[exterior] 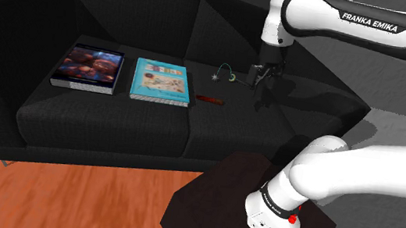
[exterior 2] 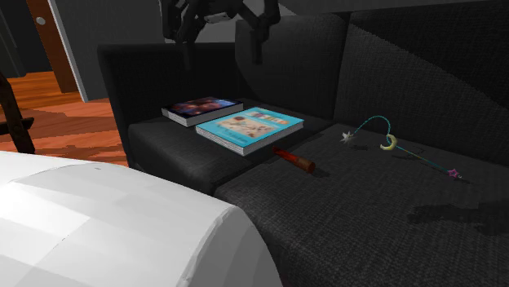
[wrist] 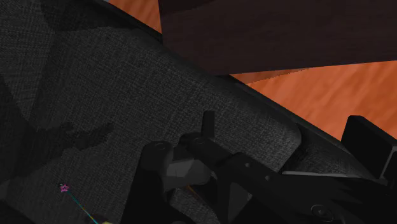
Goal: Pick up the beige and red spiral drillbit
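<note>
The red-brown drillbit (exterior: pixel 211 99) is lying on the dark sofa (exterior: pixel 115 115) seat, just beside the teal book (exterior: pixel 162 81); the gripper (exterior: pixel 263 78) is hovering farther from that book, its fingers (exterior 2: pixel 189 45) standing apart and holding nothing

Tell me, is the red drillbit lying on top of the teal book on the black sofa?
No. The red drillbit lies on the black sofa cushion beside the teal book, not on top of it. The second exterior view shows this.
</note>
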Motion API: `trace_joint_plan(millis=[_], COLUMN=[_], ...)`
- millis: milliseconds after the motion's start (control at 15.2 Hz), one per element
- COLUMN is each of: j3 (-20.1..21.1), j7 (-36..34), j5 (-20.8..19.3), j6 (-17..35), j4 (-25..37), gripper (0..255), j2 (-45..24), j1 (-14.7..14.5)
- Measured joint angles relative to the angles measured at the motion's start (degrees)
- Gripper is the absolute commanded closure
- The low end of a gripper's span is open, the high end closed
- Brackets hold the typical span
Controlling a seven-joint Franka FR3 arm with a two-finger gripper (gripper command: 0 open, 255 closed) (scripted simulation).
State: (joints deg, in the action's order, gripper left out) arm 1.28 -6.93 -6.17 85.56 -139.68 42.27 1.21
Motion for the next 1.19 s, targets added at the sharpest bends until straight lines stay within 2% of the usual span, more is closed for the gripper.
trace_joint_plan(millis=[198, 594, 792, 1188], j3=[-1.7, -9.8, -13.6, -21.1], j7=[3.0, 17.5, 24.7, 41.1], j5=[-1.1, -5.2, -6.1, -4.4], j6=[2.3, 15.8, 23.1, 35.7], j4=[-1.2, -4.7, -5.6, -3.3], gripper=[0, 0, 0, 0], j2=[-0.3, -6.2, -10.7, -21.9], j1=[-0.2, -1.3, -2.4, -5.4])
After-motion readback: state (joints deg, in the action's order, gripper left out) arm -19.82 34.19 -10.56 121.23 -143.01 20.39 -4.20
